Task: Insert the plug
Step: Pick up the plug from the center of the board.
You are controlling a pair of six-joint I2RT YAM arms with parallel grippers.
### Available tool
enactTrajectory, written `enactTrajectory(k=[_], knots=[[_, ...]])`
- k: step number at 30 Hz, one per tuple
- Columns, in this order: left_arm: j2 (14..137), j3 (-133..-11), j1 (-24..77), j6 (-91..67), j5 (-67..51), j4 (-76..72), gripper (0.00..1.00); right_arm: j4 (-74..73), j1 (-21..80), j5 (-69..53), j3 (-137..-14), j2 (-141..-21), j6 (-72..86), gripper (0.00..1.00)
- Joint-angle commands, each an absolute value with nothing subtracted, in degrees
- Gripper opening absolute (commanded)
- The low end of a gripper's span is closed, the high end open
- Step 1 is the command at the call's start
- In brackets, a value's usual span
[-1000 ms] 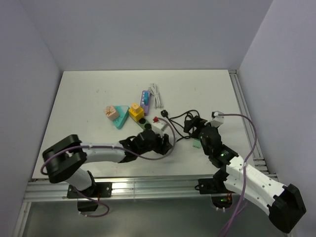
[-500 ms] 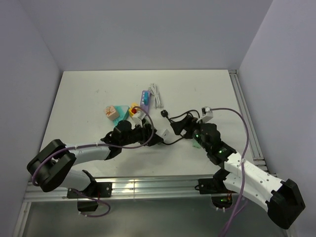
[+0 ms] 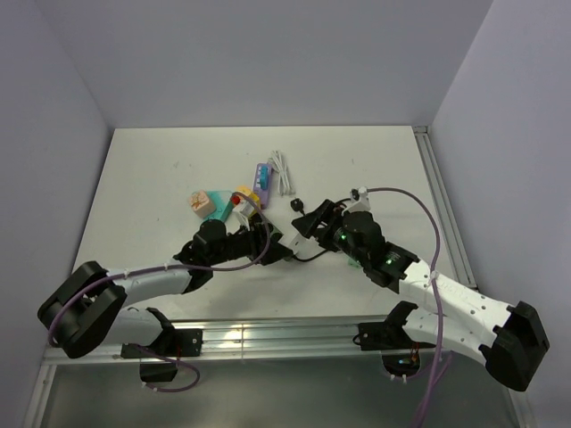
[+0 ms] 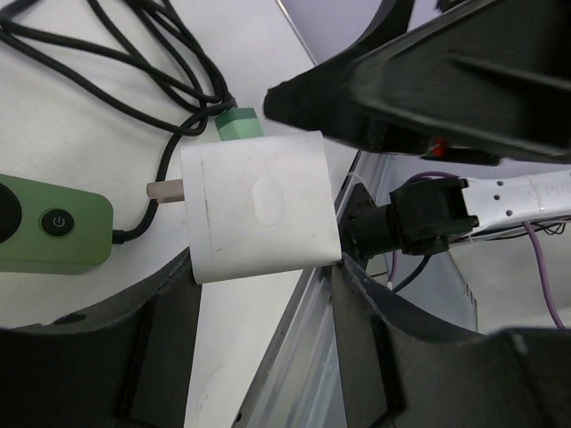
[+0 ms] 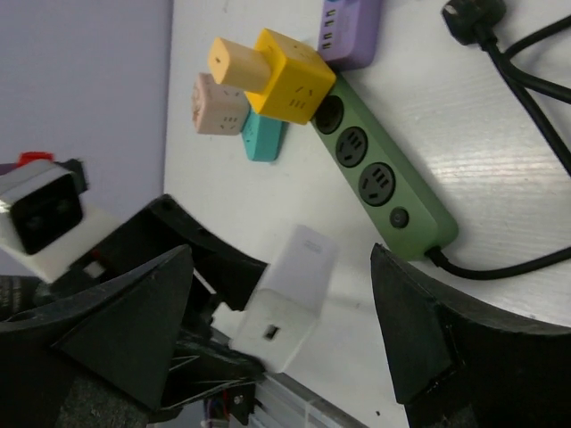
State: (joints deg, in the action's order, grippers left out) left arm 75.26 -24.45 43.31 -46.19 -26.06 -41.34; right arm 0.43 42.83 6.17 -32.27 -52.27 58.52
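Top view: left tool has swung up and left from the near desk edge, clamped on the white charger. Right tool has slid left and is now just beside it, fingers spread, holding nothing. So the charger has been carried close to the green strip, which is mostly hidden under the left arm here. Judged not inserted yet.

Left wrist view: one charger pinched between both fingers, lifted off the desk. Its stub end faces the strip's button end, near but apart. One black cable bundle, one small green connector.

Right wrist view, counts:
- one strip with three free sockets and one button
- one yellow cube on its far end
- one pink adapter
- one teal adapter
- one purple block
- one black plug
- one charger
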Motion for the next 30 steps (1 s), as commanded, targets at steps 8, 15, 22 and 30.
enactTrajectory(k=[8,15,22,30], knots=[[66.4,-21.8,42.2,-42.7,-23.9,-44.0,0.0,-4.8,43.9,9.1,-37.9,-53.7,58.0,0.88],[66.6,-21.3,42.2,-37.5,-22.7,-46.1,0.0,-5.0,44.1,6.2,-39.6,-57.6,61.6,0.85],[69.1,-22.8,42.2,-35.6,-22.0,-47.5,0.0,-5.7,45.6,4.8,-41.3,-59.7,63.2,0.77],[73.3,-24.3,42.2,-34.1,-22.4,-49.8,0.0,-5.6,46.6,4.5,-42.0,-61.2,64.5,0.71]])
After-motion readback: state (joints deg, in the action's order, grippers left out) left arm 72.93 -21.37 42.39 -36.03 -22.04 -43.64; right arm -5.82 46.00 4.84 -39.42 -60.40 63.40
